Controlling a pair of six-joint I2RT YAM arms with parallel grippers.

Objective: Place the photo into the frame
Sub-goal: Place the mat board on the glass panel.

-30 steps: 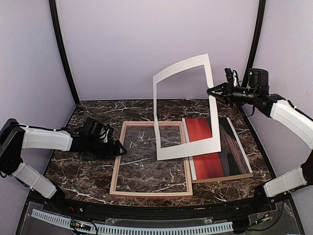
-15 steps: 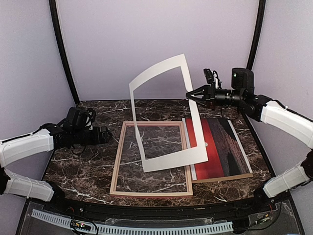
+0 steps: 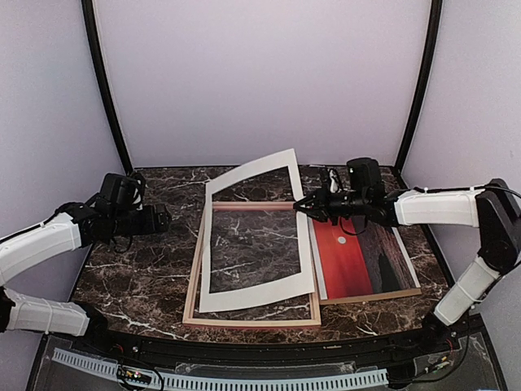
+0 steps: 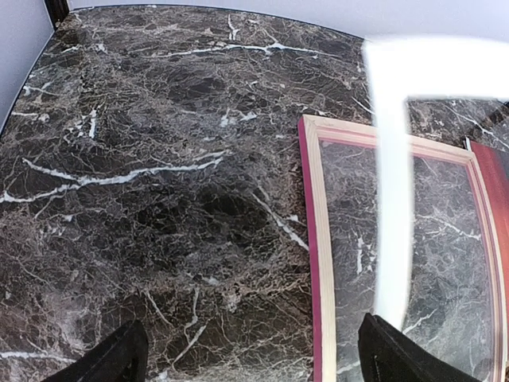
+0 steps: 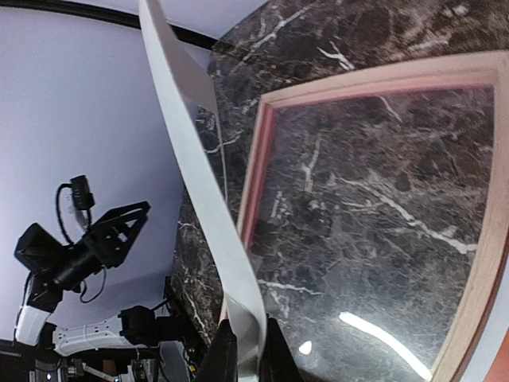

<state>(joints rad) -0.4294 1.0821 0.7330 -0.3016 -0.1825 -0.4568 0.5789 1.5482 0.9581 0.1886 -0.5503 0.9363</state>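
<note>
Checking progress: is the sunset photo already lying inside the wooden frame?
No, the photo lies beside the frame, to its right, outside the rails.

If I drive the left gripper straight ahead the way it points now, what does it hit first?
That can't be told for sure. Its exact height is unclear, so the left gripper might touch the table first, near the left rail of the frame, but these views don't settle it.
</note>
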